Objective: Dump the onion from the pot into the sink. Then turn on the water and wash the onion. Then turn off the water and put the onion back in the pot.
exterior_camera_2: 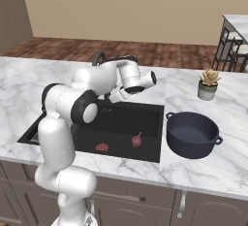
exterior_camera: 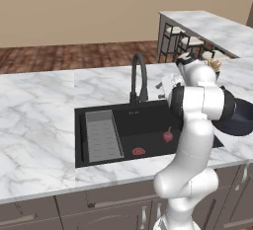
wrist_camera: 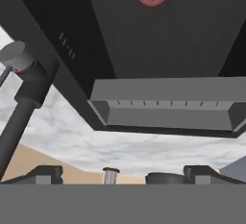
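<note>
pincer [exterior_camera_2: 112,97]: wide, empty, by faucet [exterior_camera: 139,77] | onion [exterior_camera_2: 137,140]: below it, on sink [exterior_camera_2: 145,118] floor

Small reddish-purple onion [exterior_camera: 168,135] lies in black recessed sink [exterior_camera: 148,118], near flat red drain disc [exterior_camera: 139,151]; grey ribbed tray insert [exterior_camera: 103,136] at left; black gooseneck faucet [exterior_camera: 139,77] behind.
</note>
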